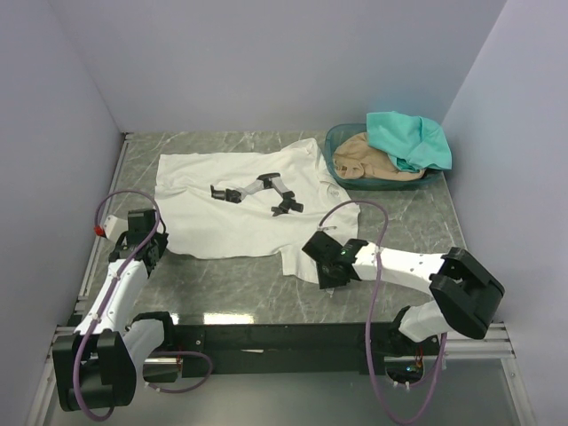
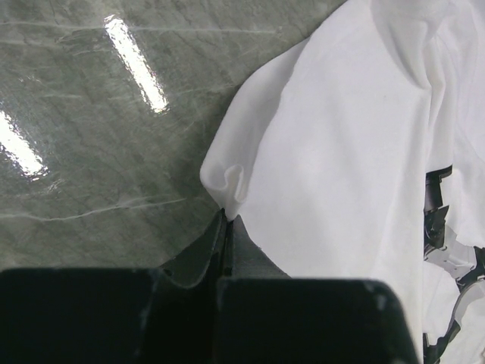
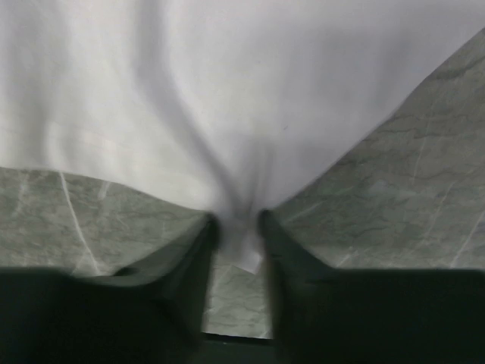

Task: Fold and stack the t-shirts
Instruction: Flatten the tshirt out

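The white t-shirt [image 1: 231, 213] lies spread flat on the marble table, its black chest print [image 1: 257, 191] facing up. My left gripper [image 1: 160, 241] is at the shirt's near-left corner; in the left wrist view it [image 2: 227, 216] is shut on the edge of the white cloth [image 2: 341, 152]. My right gripper [image 1: 315, 253] is at the near-right corner; in the right wrist view it [image 3: 236, 224] pinches a bunched fold of the white cloth [image 3: 227, 91]. The tan t-shirt [image 1: 373, 160] and the teal t-shirt [image 1: 408, 140] lie crumpled in the basket.
The round translucent green basket [image 1: 342, 169] stands at the back right, touching the white shirt's right sleeve. Grey walls close in the table on the left, back and right. A black rail [image 1: 284, 335] runs along the near edge.
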